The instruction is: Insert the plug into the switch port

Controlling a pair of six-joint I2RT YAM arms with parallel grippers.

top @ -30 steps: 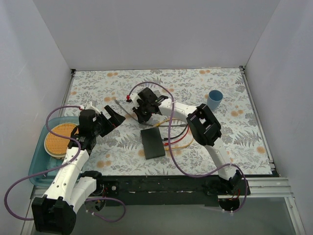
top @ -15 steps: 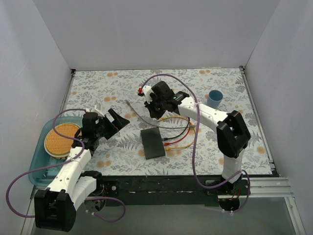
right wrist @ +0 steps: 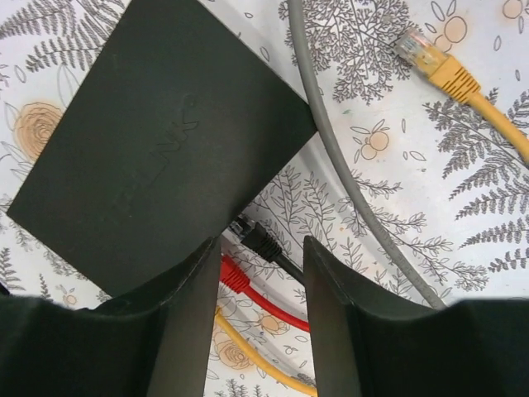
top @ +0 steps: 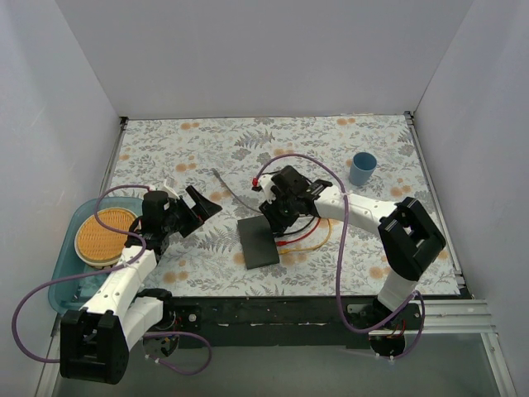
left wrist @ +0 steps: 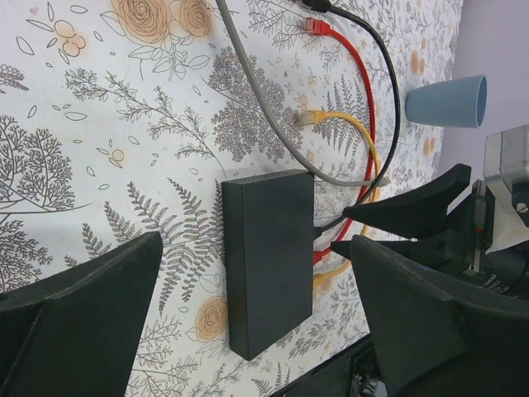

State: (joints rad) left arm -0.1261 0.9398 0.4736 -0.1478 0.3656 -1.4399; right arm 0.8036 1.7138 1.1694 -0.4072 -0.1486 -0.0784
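- The flat matte-black rectangular box (top: 258,241) lies near the centre; its ports are hidden.
- The left gripper (left wrist: 256,244), spread wide, hovers left of it.
- The right gripper (right wrist: 260,243), fingers apart, straddles the black cable plug (right wrist: 258,238) at the box's right side.
- The red cable (right wrist: 252,291) crowds this plug; the grey cable (right wrist: 331,141) passes beside it.

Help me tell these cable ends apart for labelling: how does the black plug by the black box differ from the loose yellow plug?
Colour: the black plug is all dark; the yellow plug has a clear tip. Place: the black plug sits at the edge of the black box, between the open fingers of the right gripper; the yellow plug lies apart, beyond the grey cable. Both end a cable.
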